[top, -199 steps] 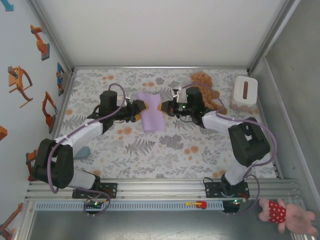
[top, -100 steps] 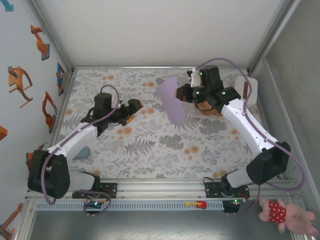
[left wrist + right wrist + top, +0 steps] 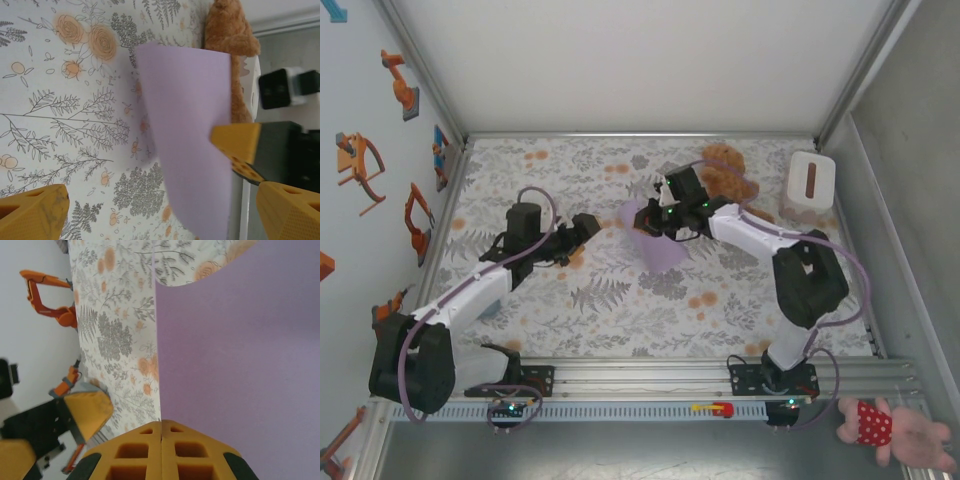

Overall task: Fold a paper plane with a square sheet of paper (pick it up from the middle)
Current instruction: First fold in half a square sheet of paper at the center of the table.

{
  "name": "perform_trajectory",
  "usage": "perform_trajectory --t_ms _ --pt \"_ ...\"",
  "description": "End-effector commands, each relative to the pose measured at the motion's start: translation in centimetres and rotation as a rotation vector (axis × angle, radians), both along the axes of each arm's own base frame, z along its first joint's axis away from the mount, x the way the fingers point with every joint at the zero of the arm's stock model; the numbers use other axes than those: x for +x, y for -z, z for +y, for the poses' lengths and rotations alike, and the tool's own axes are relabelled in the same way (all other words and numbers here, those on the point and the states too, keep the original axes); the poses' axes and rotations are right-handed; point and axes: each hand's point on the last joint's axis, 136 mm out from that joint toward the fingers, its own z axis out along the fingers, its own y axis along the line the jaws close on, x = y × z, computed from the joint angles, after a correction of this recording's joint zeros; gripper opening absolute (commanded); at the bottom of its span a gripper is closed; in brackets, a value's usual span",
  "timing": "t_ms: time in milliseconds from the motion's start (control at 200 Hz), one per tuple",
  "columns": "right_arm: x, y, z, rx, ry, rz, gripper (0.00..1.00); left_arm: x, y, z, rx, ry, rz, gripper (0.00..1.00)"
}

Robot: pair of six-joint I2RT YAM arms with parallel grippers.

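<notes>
The lavender square sheet of paper (image 3: 658, 246) hangs bent and tilted above the middle of the table, a loose sheet rather than a dart. My right gripper (image 3: 648, 218) is shut on its edge. In the right wrist view the orange fingers (image 3: 145, 450) are pressed together on the paper (image 3: 240, 350). My left gripper (image 3: 587, 224) stands open just left of the sheet, apart from it. In the left wrist view its fingertips (image 3: 37, 212) sit wide at the bottom corners, with the paper (image 3: 190, 135) ahead between them.
A brown teddy bear (image 3: 726, 173) lies at the back right, just behind the right arm, and a white box (image 3: 810, 182) stands further right. A small blue-grey object (image 3: 487, 302) lies by the left arm. Metal frame walls ring the floral table (image 3: 620, 310).
Both grippers were at the sheet a second ago; the left then let go and drew back. The right arm lifted the paper toward the back right, then brought it back down to the centre.
</notes>
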Motion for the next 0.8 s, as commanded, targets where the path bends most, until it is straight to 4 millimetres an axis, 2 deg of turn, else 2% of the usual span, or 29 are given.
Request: perform_trajectory --t_ms 0,195,396,571,796 --pt "2.0 -2.9 1.9 0.183 0.037 -0.040 0.00 -0.6 0.8 -0.4 0.021 0.015 0.015 0.96" --pt "3.3 1.3 0.5 0.155 0.078 0.006 0.00 -1.2 3.1 -2.3 0.130 0.082 0.073 1.00" --pt "3.6 5.1 -0.5 0.075 0.039 0.027 0.00 -0.5 5.4 -3.9 0.207 0.092 0.131 0.91" --pt "3.5 6.4 -0.7 0.027 -0.008 0.008 0.00 0.6 6.9 -4.2 0.236 0.069 0.166 0.84" --pt "3.5 7.4 -0.9 -0.005 -0.033 -0.012 0.00 1.4 8.4 -5.7 0.260 0.099 0.209 0.70"
